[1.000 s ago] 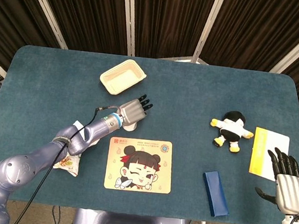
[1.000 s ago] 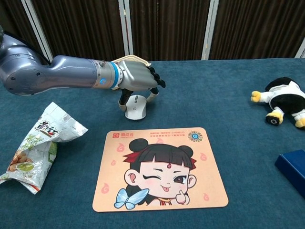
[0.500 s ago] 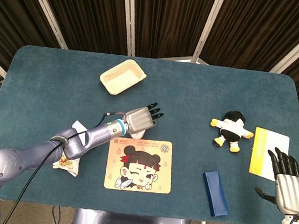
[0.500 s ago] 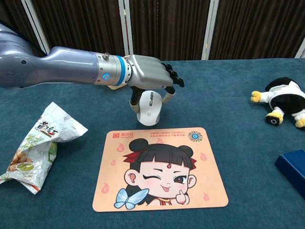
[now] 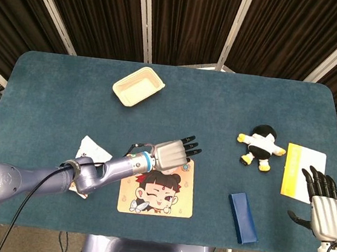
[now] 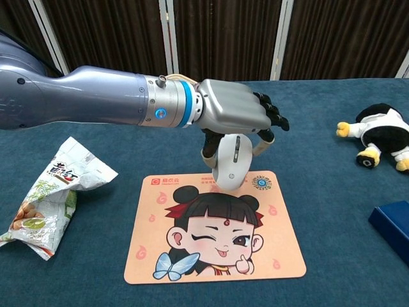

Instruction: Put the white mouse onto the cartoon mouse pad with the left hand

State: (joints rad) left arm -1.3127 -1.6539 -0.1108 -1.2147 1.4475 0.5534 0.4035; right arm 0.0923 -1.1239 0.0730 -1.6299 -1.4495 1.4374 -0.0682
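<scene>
My left hand [image 6: 233,115] grips the white mouse [image 6: 230,161] from above and holds it tilted, nose up, just over the far edge of the cartoon mouse pad [image 6: 214,227]. In the head view the left hand [image 5: 171,153] covers the mouse and hangs over the pad's [image 5: 158,192] upper right part. My right hand [image 5: 326,208] stays at the table's right front corner, fingers spread, holding nothing.
A crumpled snack bag [image 6: 48,195] lies left of the pad. A cream tray [image 5: 138,86] sits at the back. A plush toy [image 5: 260,145], a yellow-white booklet [image 5: 300,171] and a blue box [image 5: 243,216] lie on the right.
The left hand lifted the mouse off the table and carried it right and toward me, from beyond the pad to above its far edge. The right hand stayed still.
</scene>
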